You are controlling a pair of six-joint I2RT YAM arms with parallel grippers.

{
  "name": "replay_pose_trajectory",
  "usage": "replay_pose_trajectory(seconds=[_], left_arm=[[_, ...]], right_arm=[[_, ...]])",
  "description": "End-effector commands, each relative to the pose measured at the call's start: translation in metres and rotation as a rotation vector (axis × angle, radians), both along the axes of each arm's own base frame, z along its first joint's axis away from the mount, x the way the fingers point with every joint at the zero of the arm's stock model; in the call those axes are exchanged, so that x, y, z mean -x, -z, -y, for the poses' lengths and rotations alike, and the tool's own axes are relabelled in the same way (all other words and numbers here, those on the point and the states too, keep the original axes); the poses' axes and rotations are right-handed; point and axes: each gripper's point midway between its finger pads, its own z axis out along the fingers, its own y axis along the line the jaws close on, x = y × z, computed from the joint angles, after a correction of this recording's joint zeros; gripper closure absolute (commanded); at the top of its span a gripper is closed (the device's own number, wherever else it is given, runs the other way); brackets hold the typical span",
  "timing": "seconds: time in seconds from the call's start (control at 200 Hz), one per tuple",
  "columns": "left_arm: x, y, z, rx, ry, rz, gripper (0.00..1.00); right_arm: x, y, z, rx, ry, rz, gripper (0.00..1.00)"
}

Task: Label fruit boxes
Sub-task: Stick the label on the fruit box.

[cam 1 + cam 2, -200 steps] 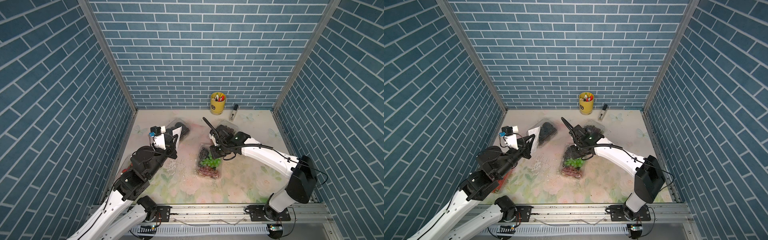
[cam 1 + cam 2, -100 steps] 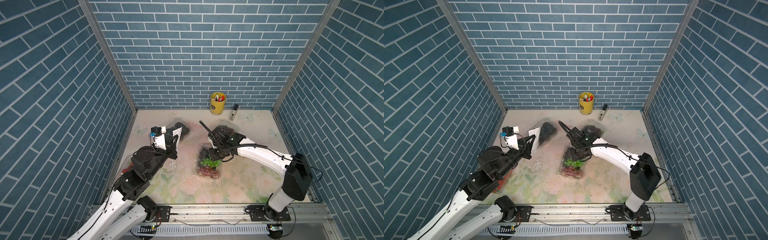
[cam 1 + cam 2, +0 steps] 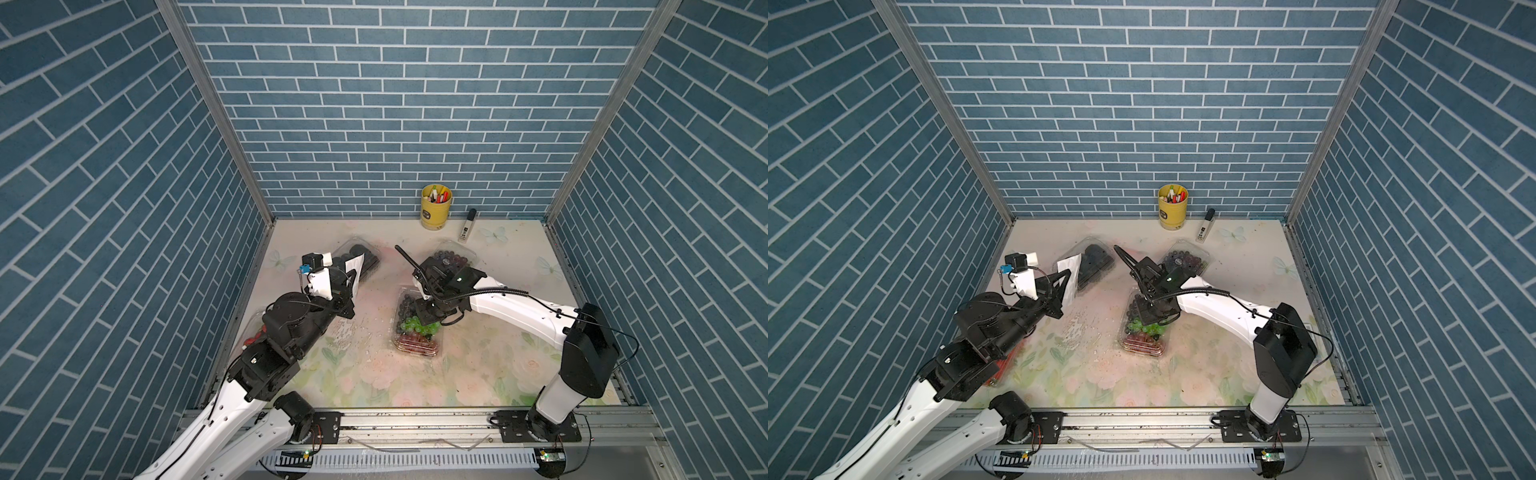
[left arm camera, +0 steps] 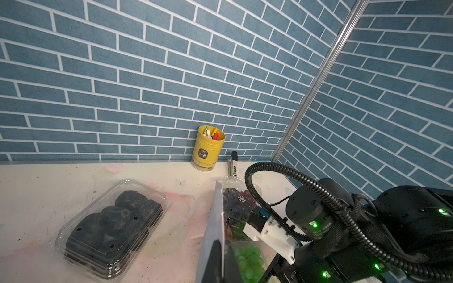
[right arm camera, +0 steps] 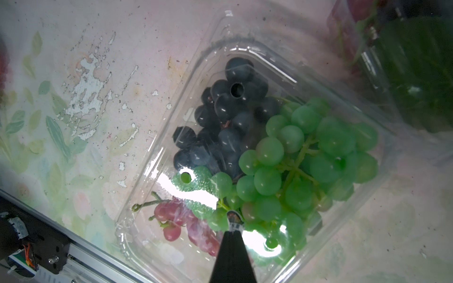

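The right arm hangs over the mixed grape box (image 3: 415, 347) at mid-table; the right gripper (image 5: 232, 235) is pressed together on a small round label (image 5: 234, 217) close over its lid; the left gripper (image 4: 221, 263) pinches the white sticker sheet (image 4: 212, 227) upright beside the black berry box (image 4: 110, 230); the strawberry box (image 3: 1007, 365) lies half hidden under the left arm.
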Motion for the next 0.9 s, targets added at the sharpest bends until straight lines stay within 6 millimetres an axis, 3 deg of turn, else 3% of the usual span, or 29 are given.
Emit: replay_pose_trajectory(seconds=[0.0,0.245,0.32,0.51,0.895], left_arm=[[-0.001,0.002,-0.002,-0.003,-0.011,-0.001,1.00],[-0.001,0.002,-0.001,-0.006,-0.009,-0.003,1.00],[-0.001,0.002,-0.001,-0.007,-0.009,-0.003,1.00],[-0.001,0.003,0.000,-0.007,-0.003,-0.005,1.00],[-0.002,0.004,0.002,-0.010,0.004,-0.010,1.00]], right_arm=[[0.001,-0.005,-0.010,-0.018,-0.029,-0.006,1.00],[0.006,-0.002,-0.015,-0.041,-0.036,-0.035,1.00],[0.006,-0.003,-0.017,-0.051,-0.036,-0.036,0.91],[0.007,-0.001,-0.017,-0.057,-0.035,-0.038,0.85],[0.009,0.010,-0.014,-0.049,-0.022,-0.050,0.82]])
